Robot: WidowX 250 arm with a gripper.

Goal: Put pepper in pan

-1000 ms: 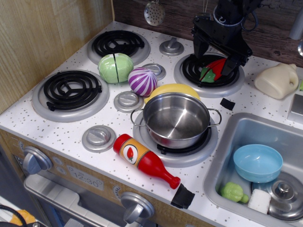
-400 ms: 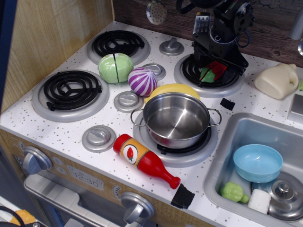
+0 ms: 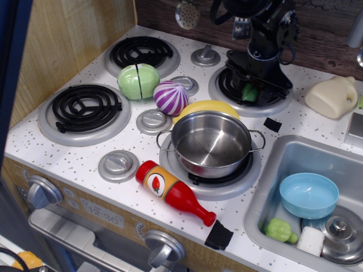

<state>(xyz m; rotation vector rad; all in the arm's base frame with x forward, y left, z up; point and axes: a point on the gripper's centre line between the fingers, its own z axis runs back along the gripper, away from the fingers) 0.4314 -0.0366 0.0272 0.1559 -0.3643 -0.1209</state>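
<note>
Pan (image 3: 211, 143) sat empty on the burner in front of the gripper (image 3: 253, 90), ready to receive. The gripper was down over the pepper (image 3: 248, 93), only its green end showing; its grip could not be judged.

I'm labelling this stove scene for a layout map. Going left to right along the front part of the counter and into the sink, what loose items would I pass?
Ketchup bottle → steel pan → small green toy vegetable → light blue bowl.
</note>
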